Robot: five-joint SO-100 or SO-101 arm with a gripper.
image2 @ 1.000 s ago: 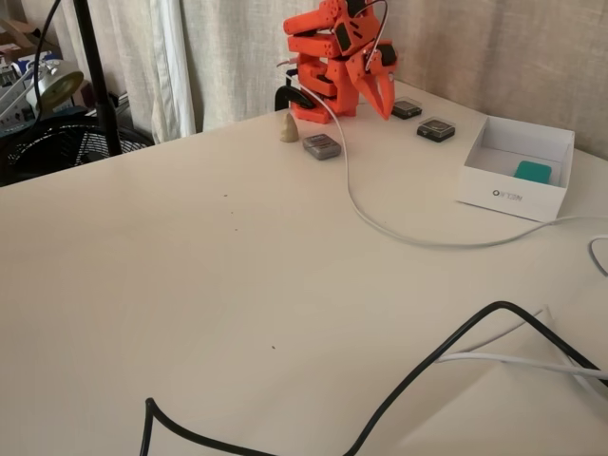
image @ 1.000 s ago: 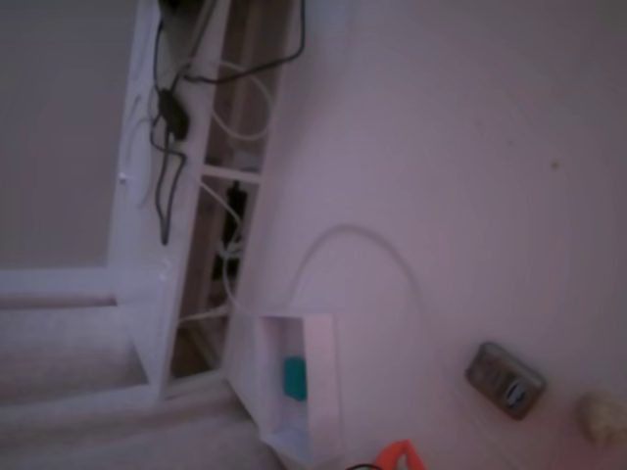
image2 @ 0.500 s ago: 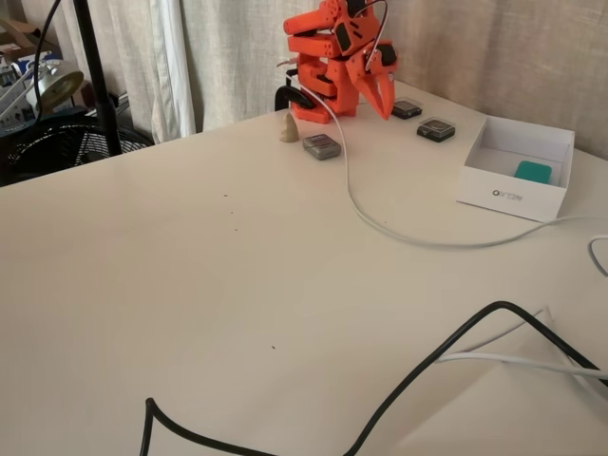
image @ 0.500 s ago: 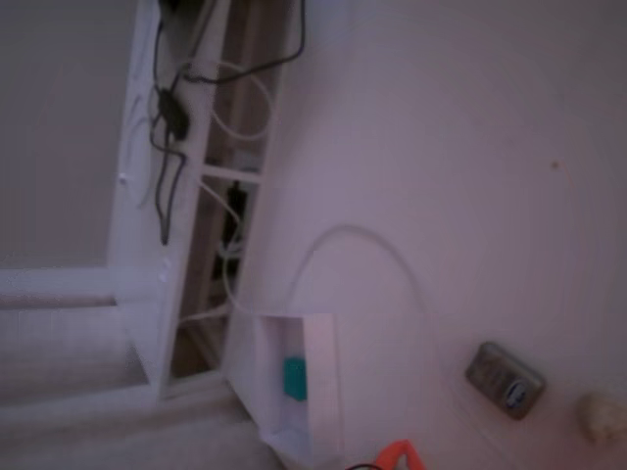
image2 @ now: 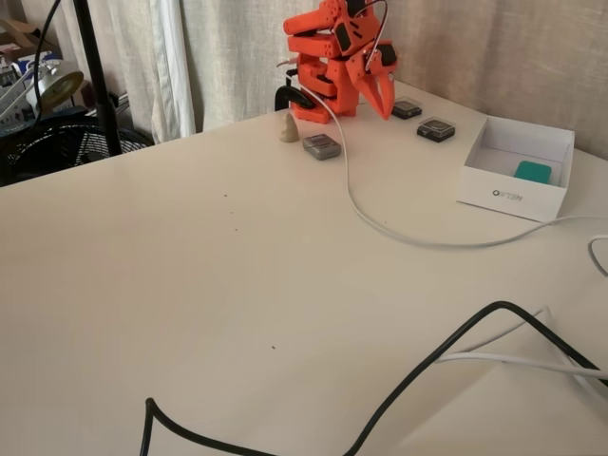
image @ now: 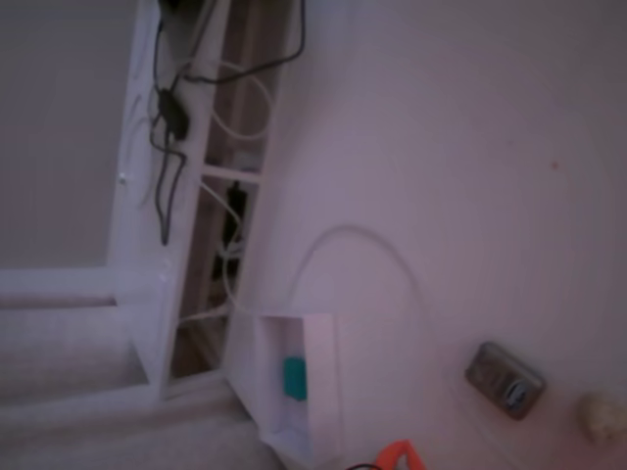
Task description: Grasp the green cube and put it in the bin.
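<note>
Small teal-green rounded cube (image2: pixel 533 171) lying inside the shallow white rectangular open-topped bin (image2: pixel 513 198), against its far right end in a fixed view; also inside it (image: pixel 294 378) in the blurred fixed view. Orange two-finger gripper (image2: pixel 382 101) folded at the arm's base, well apart from bin, grasping nothing. Fingers pointing down; parted or closed: cannot tell.

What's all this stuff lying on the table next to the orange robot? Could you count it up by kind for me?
Grey gadgets: 3
Green cube: 1, lying inside the bin
White bin: 1
Small beige cone: 1
Cables on the table: 3, one black cable and two white cables
Total: 9
</note>
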